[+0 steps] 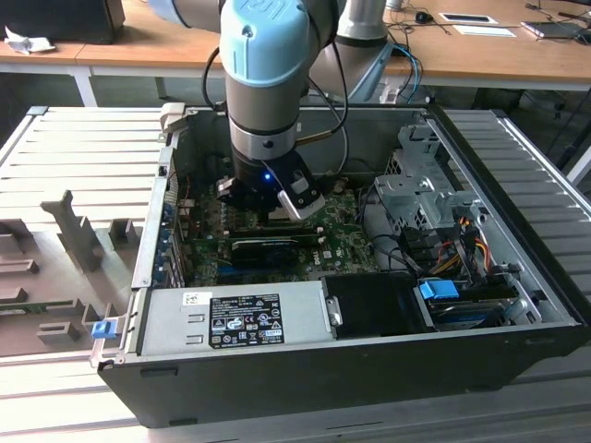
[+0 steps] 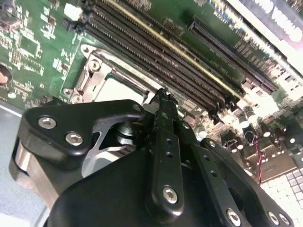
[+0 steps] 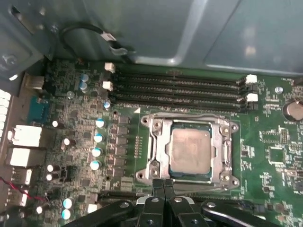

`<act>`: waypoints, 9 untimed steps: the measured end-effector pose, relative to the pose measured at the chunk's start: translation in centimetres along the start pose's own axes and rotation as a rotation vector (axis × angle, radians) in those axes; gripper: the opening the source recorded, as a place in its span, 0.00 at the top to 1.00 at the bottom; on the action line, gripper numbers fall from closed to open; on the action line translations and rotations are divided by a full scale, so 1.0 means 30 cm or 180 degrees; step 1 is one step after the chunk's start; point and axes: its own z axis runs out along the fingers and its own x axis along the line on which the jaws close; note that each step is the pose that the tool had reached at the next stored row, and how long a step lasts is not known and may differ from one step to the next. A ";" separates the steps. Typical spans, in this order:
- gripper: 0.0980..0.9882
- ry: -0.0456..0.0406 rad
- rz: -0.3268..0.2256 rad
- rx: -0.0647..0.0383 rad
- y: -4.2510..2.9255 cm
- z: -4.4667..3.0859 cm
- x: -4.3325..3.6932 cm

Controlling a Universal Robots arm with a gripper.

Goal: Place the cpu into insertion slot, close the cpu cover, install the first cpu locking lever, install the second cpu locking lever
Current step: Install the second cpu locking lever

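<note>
The jaws of the gripper (image 3: 164,183) are pressed together, tips meeting with nothing between them, and they hover just beside the near edge of the socket, low over the green board (image 3: 270,156). Holding them closed like this suits pushing or hooking something thin rather than carrying a part, which fits the levers still to be dealt with. In the first wrist view the chip (image 3: 191,150) already lies inside the socket (image 3: 158,153), flat and square to it, its pale beige-silver face slightly mottled and dull. The metal cover (image 3: 224,152) appears to lie down over it, its silvery frame ringing the chip so that the face shows through the square window; whether the levers are latched I cannot tell. Beyond the socket run the long black memory slots (image 3: 180,92), parallel to its far edge. In the second wrist view the gripper (image 2: 163,97) sits over a corner of the same cover (image 2: 92,71), with the chip (image 2: 120,90) partly hidden behind the fingers (image 2: 165,142). In the exterior view the arm (image 1: 266,83) reaches straight down into the open computer case (image 1: 305,369), the gripper (image 1: 270,214) close above the board, beside the silver power supply (image 1: 235,314).
</note>
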 end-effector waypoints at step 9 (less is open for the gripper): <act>0.99 -0.0001 -0.0020 -0.0076 -0.036 -0.002 0.015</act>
